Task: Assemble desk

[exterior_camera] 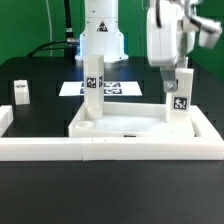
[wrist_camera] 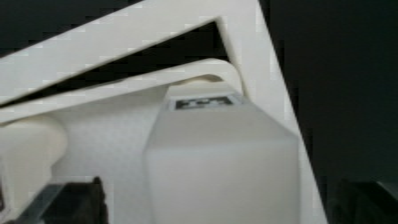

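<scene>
The white desk top (exterior_camera: 125, 124) lies on the black table against the border rail. One leg (exterior_camera: 91, 86) stands upright at its corner on the exterior view's left. My gripper (exterior_camera: 178, 72) is open around a second tagged leg (exterior_camera: 178, 98), which stands upright at the corner on the exterior view's right. In the wrist view this leg (wrist_camera: 214, 160) is between my fingers (wrist_camera: 63, 203), its tag toward the tray rim (wrist_camera: 107, 60). The leg is seated in the top. A third leg (exterior_camera: 22, 92) lies loose at the exterior view's far left.
The long low white border rail (exterior_camera: 110, 148) runs along the front of the table, with short arms at both ends. The marker board (exterior_camera: 112, 90) lies behind the desk top, before the robot's base (exterior_camera: 103, 40).
</scene>
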Robot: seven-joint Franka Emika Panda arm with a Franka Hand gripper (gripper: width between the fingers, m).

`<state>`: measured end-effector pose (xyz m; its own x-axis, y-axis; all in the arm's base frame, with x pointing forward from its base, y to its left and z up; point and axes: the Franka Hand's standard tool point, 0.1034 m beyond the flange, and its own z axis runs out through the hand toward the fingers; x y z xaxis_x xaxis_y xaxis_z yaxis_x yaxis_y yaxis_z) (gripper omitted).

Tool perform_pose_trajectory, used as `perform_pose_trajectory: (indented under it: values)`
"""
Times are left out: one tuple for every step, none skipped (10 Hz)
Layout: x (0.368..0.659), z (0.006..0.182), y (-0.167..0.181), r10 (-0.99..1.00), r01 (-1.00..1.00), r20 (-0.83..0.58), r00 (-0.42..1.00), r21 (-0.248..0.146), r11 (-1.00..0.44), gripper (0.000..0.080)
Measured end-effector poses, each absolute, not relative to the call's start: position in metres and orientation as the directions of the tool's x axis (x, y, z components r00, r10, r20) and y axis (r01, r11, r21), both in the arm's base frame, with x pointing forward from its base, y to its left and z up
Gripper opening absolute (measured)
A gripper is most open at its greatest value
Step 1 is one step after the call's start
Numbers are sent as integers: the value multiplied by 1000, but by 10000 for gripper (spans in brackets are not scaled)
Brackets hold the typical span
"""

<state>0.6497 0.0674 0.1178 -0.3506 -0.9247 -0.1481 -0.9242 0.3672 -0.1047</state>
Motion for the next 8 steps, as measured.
perform_pose_trajectory:
  values:
    - [647,130,64,-934,-935,-158,-319,-109,338,647]
    - [649,151,54,-942,-941,-171,-288,-132,312,648]
    - [651,163,43,-943,-939,-175,-284,-147,310,648]
    - [650,161,43,-942,-939,-173,-286,-147,312,648]
    - [650,159,44,-944,-940,-170,-283,-144,308,648]
    - [650,159,44,-944,-940,-170,-284,-145,308,648]
    - [650,159,44,-944,-940,-170,-283,-144,308,648]
    - [650,159,44,-944,-940,-170,-283,-144,308,648]
